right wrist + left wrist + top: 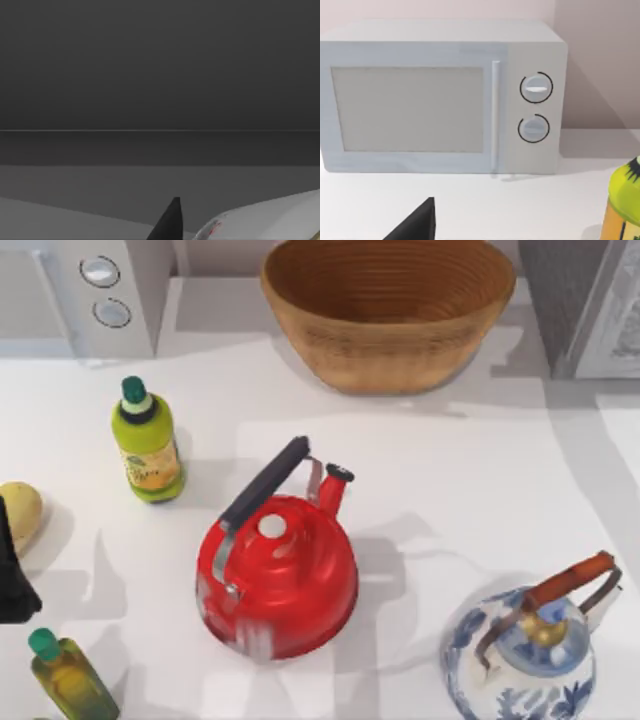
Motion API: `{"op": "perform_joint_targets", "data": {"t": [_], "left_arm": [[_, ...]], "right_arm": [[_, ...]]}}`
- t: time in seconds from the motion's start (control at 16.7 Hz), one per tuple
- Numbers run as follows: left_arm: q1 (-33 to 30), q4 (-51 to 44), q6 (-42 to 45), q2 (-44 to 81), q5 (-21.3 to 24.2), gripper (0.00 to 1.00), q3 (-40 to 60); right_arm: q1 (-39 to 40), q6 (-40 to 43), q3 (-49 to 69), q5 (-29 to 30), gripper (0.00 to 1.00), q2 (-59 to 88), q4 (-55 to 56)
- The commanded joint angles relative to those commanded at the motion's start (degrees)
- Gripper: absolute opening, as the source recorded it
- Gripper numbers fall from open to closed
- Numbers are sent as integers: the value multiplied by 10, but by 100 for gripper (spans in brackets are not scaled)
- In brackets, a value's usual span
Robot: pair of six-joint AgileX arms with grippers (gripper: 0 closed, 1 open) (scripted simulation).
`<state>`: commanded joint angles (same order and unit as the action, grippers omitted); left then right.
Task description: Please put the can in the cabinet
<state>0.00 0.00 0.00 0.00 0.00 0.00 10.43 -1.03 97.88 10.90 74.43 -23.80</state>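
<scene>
The can point(260, 220) is a white tin with red marks, seen close up in the right wrist view against the dark grey inside of the cabinet point(160, 75). My right gripper point(200, 232) is shut on the can, with one dark fingertip point(171, 220) pressed against its side. From above, the cabinet point(585, 300) is a grey box with a pale door panel at the table's far right corner. My left gripper point(12, 570) is parked at the table's left edge, facing the white appliance.
A red kettle point(277, 570) stands mid-table and a blue-and-white kettle point(525, 650) at the front right. A wicker basket point(390, 310) sits at the back. Green-capped bottles point(147, 440) point(68, 675), a pale round object point(18, 512) and a white two-knob appliance point(445, 95) occupy the left.
</scene>
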Motion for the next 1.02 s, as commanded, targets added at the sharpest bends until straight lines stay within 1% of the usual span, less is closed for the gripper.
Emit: {"op": "perform_joint_targets", "data": {"t": [0.12,0.48,0.6,0.78,1.02], "left_arm": [[0,0,0,0,0,100,0],[0,0,0,0,0,100,0],[0,0,0,0,0,100,0],[0,0,0,0,0,100,0],[0,0,0,0,0,100,0]], "right_arm": [[2,-1,20,3,0,16,-5],[0,-2,19,2,0,17,-5],[-2,0,39,0,0,34,-13],[-8,4,113,-4,0,100,-36],[-22,9,291,-13,0,231,-79]]}}
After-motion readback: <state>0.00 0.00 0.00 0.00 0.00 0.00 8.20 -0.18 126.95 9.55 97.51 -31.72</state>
